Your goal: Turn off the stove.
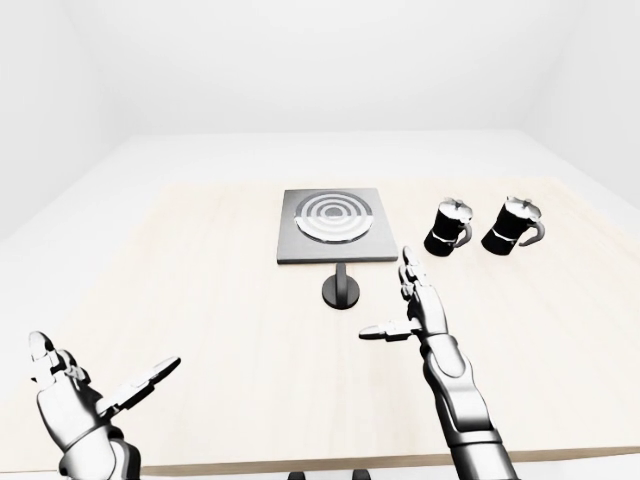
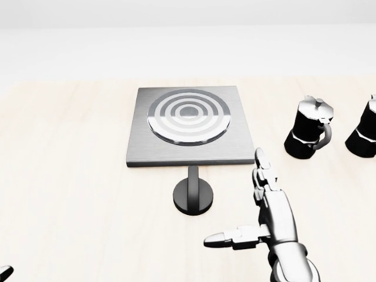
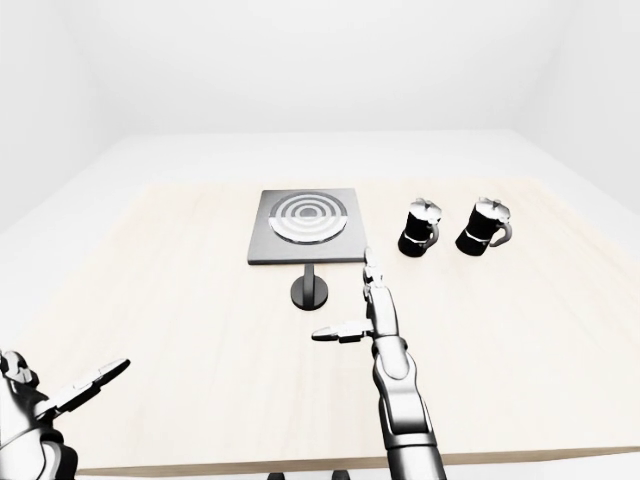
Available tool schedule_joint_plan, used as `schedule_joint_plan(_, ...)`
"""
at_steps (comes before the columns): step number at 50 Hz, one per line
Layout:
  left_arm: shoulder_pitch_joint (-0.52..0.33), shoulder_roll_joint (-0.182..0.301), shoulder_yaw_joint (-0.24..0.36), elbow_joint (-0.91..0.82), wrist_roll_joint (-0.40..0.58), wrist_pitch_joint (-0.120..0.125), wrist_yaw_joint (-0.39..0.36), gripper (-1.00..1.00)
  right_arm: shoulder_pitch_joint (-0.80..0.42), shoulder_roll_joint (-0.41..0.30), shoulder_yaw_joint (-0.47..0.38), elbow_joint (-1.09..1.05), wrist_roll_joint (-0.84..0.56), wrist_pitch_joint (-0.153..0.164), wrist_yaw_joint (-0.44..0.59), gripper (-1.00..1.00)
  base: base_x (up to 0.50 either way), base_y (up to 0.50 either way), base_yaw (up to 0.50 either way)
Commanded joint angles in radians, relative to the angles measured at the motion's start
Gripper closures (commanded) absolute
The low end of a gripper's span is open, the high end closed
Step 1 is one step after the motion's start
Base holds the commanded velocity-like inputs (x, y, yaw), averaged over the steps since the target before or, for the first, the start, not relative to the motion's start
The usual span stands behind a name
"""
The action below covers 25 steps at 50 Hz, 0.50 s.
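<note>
The stove (image 2: 191, 126) is a grey square plate with a ringed burner, in the upper middle of the head view. Just below it stands its black round knob (image 2: 193, 197), on a short stem. To the knob's right my right hand (image 2: 238, 200) hovers open, fingers pointing up the view and thumb pointing left, not touching the knob. My left hand (image 1: 105, 355) is open and empty, low at the bottom left of the left-eye view; only a fingertip of it shows in the head view.
Two black moka pots (image 2: 308, 136) (image 2: 364, 132) stand to the right of the stove. Everything rests on a light wooden table (image 1: 200, 300), whose near edge runs along the bottom of the eye views. White walls surround it.
</note>
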Motion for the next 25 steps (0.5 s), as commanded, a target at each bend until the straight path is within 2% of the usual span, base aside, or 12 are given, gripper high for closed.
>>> schedule_joint_plan(1, 0.014, -0.008, 0.048, 0.007, -0.016, 0.000, -0.057, -1.00, -0.002, 0.000, 0.001, 0.005, -0.008, 0.009, 0.001, -1.00, 0.00, 0.00, 0.00)
schedule_joint_plan(2, 0.014, -0.008, 0.048, 0.006, -0.017, 0.000, -0.058, -1.00, -0.003, -0.001, 0.005, 0.004, -0.003, -0.003, 0.015, -1.00, 0.00, 0.00, 0.00)
schedule_joint_plan(3, 0.015, -0.009, 0.047, 0.006, -0.016, 0.000, -0.060, -1.00, -0.005, 0.000, 0.005, 0.002, -0.009, 0.014, 0.009, -1.00, 0.00, 0.00, 0.00)
schedule_joint_plan(4, 0.016, -0.010, 0.046, 0.006, -0.014, 0.000, -0.062, -1.00, -0.006, 0.000, 0.006, 0.007, -0.012, 0.015, 0.007, -1.00, 0.00, 0.00, 0.00)
schedule_joint_plan(25, 0.015, -0.010, 0.046, 0.006, -0.013, 0.000, -0.062, -1.00, -0.006, 0.000, 0.005, 0.007, -0.014, 0.015, 0.007, -1.00, 0.00, 0.00, 0.00)
